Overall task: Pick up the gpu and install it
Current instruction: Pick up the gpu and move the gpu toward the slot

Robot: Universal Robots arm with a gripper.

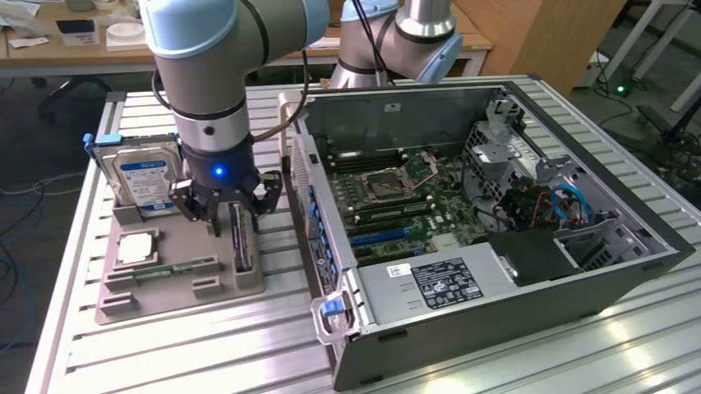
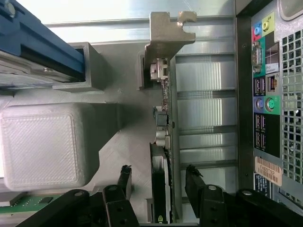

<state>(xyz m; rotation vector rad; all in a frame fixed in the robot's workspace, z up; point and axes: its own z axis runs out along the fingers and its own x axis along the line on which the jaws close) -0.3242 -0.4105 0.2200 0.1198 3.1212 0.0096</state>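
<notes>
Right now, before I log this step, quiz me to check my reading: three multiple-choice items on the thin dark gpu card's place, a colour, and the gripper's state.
1. Where is the thin dark gpu card? A. on edge in the grey plastic holder; B. in the motherboard; C. flat on the table.
2. The boxy silver hard drive's label is: A. red; B. blue and white; C. yellow.
3. The black gripper is: A. shut on the drive; B. shut on the card; C. open, a finger either side of the card.
A, it stands in the holder's slot; B, the label shows those colours; C, gaps show beside the card.
</notes>
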